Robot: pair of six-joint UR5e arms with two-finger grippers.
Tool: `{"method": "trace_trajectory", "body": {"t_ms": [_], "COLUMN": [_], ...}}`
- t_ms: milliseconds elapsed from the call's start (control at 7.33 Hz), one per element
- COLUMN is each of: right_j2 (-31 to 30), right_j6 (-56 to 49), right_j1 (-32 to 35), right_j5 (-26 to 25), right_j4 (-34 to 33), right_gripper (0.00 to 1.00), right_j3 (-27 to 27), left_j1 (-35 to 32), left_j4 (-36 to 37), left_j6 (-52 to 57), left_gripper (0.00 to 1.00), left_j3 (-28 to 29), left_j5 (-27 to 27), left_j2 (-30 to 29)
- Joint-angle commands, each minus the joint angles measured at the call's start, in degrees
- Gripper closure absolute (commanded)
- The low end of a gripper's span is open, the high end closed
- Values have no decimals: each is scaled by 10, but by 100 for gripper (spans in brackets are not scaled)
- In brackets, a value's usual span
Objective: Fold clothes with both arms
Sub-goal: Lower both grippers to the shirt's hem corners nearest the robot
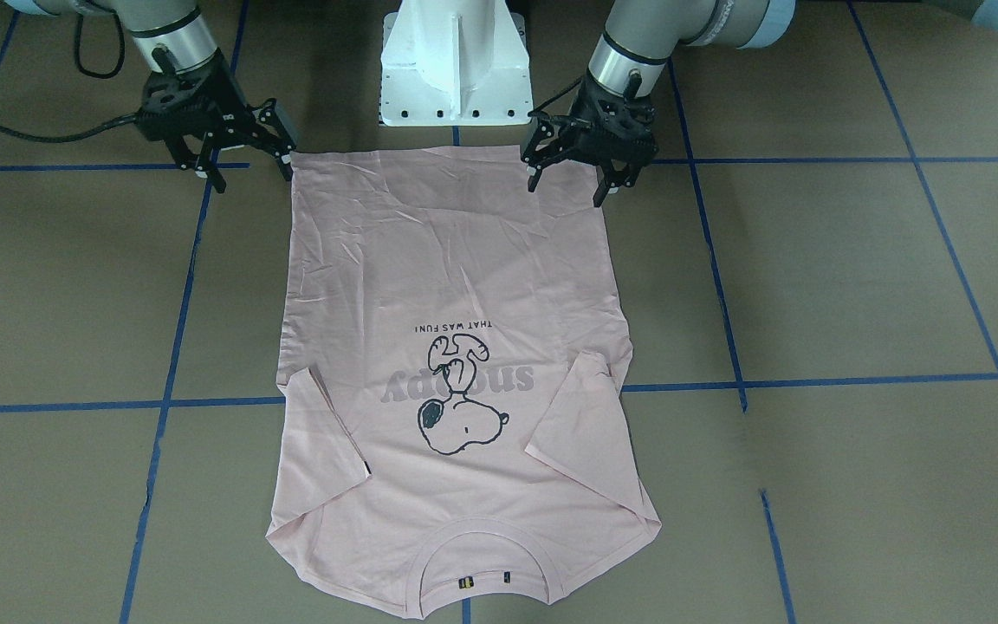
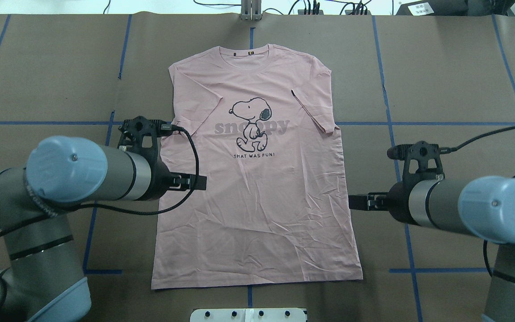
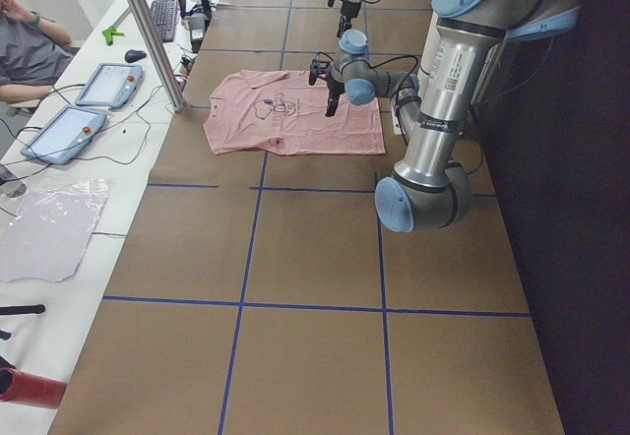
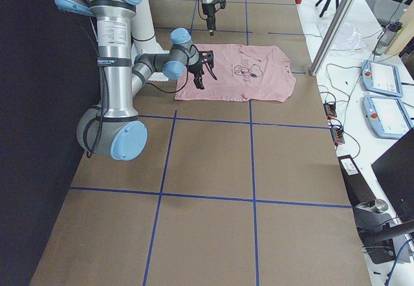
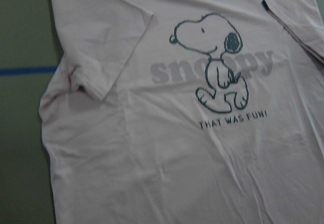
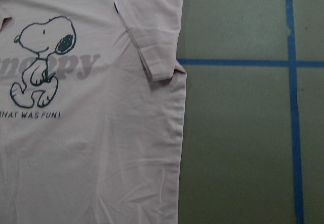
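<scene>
Sleeves [image 2: 318, 112] folded in; left gripper [image 1: 567, 186] hangs spread over the shirt, right gripper [image 1: 254, 176] beside it; next I'd pinch its near hem [image 2: 257, 279].

- You're in a robotics lab: the tabletop [image 2: 38, 67] is papered brown and gridded with blue tape [image 2: 441, 123].
- A white pedestal [image 1: 454, 61] stands at its robot-side edge, between the left arm [image 2: 83, 172] and the right arm [image 2: 445, 201].
- Beside the opposite edge, your bench [image 3: 39, 327] carries teach pendants [image 3: 61, 132] and a keyboard [image 3: 163, 19].
</scene>
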Motion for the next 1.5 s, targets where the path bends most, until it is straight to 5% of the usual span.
{"method": "trace_trajectory", "body": {"t_ms": [0,409,1364], "right_j2": [-21,-22,-23], "right_j6": [50,61,61], "right_j1": [-90,-110,-114], "right_j5": [-77,-99,-107], "right_j4": [1,1,1], "right_gripper": [0,0,0], "right_j3": [7,10,9], "left_j1": [119,211,213], "left_j4": [-2,-11,-7], "left_j6": [-145,-224,-218], "left_gripper": [18,23,32], "left_j3": [-25,-22,-9], "left_j5": [83,134,133], "left_j2": [62,112,113]}}
